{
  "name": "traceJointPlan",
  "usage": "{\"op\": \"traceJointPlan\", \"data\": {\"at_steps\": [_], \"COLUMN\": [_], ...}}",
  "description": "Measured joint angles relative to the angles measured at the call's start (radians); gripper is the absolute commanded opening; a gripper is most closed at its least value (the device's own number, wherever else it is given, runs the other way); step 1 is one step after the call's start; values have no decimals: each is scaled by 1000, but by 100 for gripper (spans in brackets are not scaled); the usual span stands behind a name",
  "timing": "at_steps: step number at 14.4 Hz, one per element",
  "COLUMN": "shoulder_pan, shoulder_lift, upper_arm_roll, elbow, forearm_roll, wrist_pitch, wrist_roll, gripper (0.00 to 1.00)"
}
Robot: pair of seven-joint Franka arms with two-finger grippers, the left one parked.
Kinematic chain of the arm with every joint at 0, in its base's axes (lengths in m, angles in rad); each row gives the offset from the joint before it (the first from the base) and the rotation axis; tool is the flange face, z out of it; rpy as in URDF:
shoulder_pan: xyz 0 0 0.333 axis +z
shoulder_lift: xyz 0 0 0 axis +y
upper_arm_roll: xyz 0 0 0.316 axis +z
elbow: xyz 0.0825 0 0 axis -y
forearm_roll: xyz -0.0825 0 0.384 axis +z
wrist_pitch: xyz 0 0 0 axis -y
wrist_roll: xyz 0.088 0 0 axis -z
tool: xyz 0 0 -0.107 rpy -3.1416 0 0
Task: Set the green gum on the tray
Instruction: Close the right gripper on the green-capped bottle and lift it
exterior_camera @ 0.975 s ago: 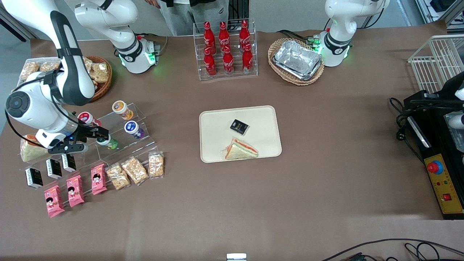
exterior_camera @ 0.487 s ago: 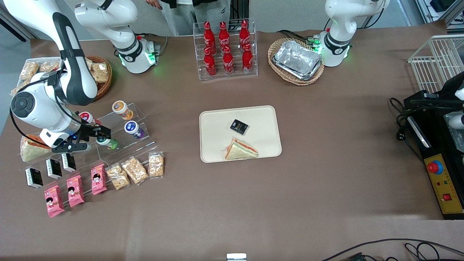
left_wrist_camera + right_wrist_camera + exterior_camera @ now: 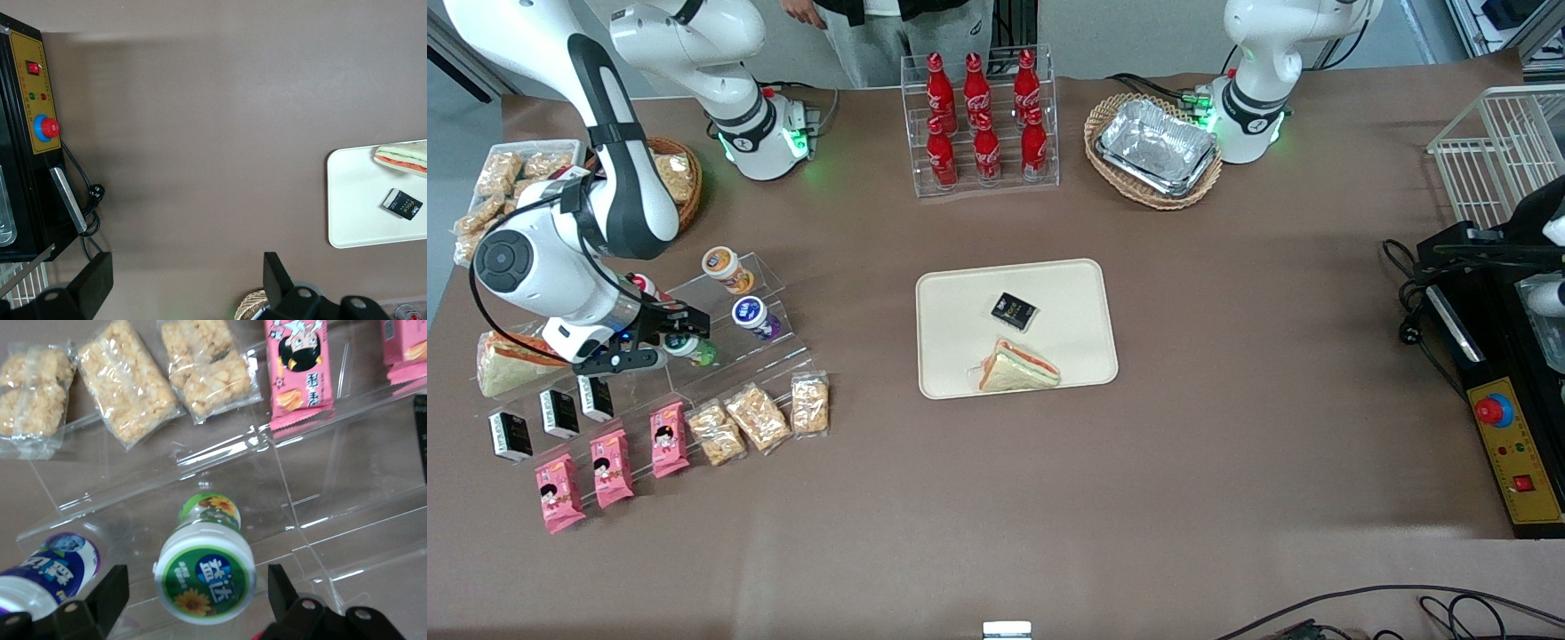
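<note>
Gripper [image 3: 660, 338] astride green gum [image 3: 691, 349]

"益达" in white on the green gum [image 3: 205, 579] lid label, white script on red bottles [image 3: 977, 114]

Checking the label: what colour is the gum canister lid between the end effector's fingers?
White rim, green label, on the green gum, best in the right wrist view; end effector open.

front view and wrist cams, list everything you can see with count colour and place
green gum: 1, green, on clear stepped rack
other gum canisters: purple, orange, red, same rack
tray: 1, cream, mid-table
sandwich: 1, on tray
black packet: 1, on tray
pink snack packs: 3, nearer the camera than the rack
cola bottles: 6, red, clear stand
foil trays: silver, in wicker basket
gripper: open, fingers either side of green gum
</note>
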Motion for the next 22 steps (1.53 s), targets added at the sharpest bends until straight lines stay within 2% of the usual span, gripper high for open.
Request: {"op": "traceJointPlan", "data": {"at_steps": [1,2,3,4,5,6,7,16,22], "shoulder_pan": [3,7,9,9,9,9,9,9,9], "shoulder_lift": [0,0,0,0,0,0,-1,-35,-105], "upper_arm_roll": [0,1,1,1,1,1,1,0,-3], "elbow": [-7,-15,-22,-30,-35,-37,-37,3,235], "forearm_roll": [0,0,0,0,0,0,0,0,-1], "wrist_pitch": [2,9,18,29,33,35,35,26,-316], "wrist_roll": [0,0,0,0,0,0,0,0,0], "gripper": [74,72,61,59,51,49,40,39,39]}}
